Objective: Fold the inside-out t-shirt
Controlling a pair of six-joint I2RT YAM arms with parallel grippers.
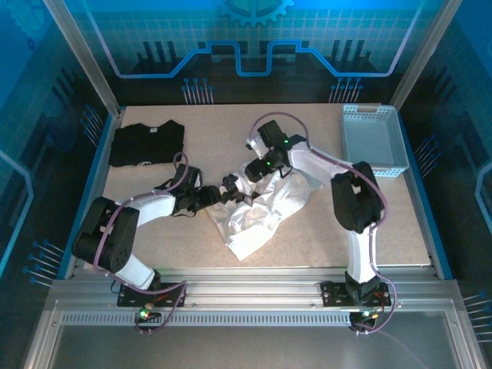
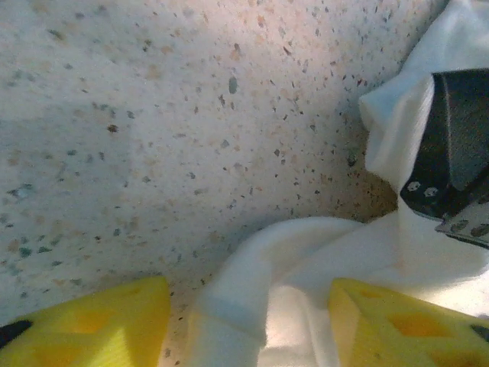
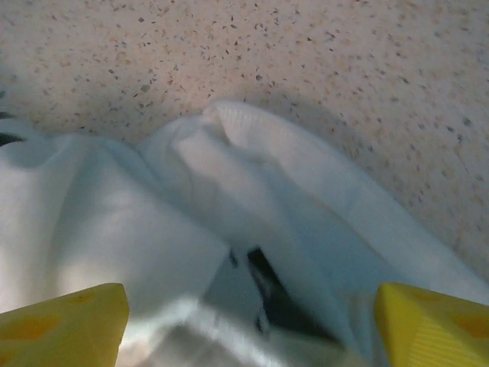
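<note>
Straddling a rolled white edge with its yellow fingers (image 2: 99, 325) set apart, the left hand (image 2: 248, 313) has cloth lying between the fingers but nothing pinched. The right hand (image 3: 248, 317) is likewise spread wide, poised low over a raised ridge of the inside-out t-shirt (image 1: 261, 206). The shirt lies crumpled in a heap at the middle of the table (image 1: 207, 138), and both hands meet at its upper left edge. Judging by the bunching, the step in hand is to get the garment flat before any fold. Each hand should close on a single layer at a seam or hem, not on a thick wad, then draw apart and lift so that the cloth shakes out. Grabbing too close together would only drag the heap. A black folded t-shirt (image 1: 146, 144) sits well apart at the far left, a pale basket (image 1: 374, 140) at the far right.
</note>
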